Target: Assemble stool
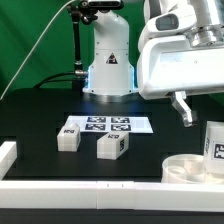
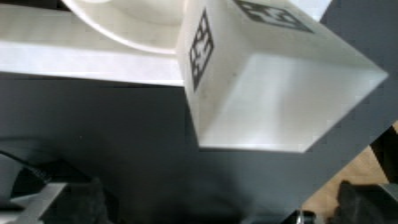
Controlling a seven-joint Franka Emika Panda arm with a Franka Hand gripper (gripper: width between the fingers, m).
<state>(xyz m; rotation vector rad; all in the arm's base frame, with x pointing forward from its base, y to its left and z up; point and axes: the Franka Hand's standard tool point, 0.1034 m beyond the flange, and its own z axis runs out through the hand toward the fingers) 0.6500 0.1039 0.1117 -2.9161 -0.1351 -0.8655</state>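
Observation:
The round white seat (image 1: 190,168) lies at the exterior view's right by the front rail. A white leg (image 1: 215,140) with a square tag stands upright at the seat's right edge. Two more legs (image 1: 68,137) (image 1: 112,145) lie loose on the black table. My gripper (image 1: 192,115) hangs just above and beside the upright leg, and one finger (image 1: 183,108) shows apart from it. In the wrist view the leg (image 2: 267,85) fills the middle and the seat (image 2: 116,25) lies beyond it. The gripper (image 2: 187,200) shows only dark finger shapes set wide apart, nothing between them.
The marker board (image 1: 108,125) lies flat in front of the robot base (image 1: 108,65). A long white rail (image 1: 90,190) runs along the front edge. Another white rail (image 1: 8,155) stands at the exterior view's left.

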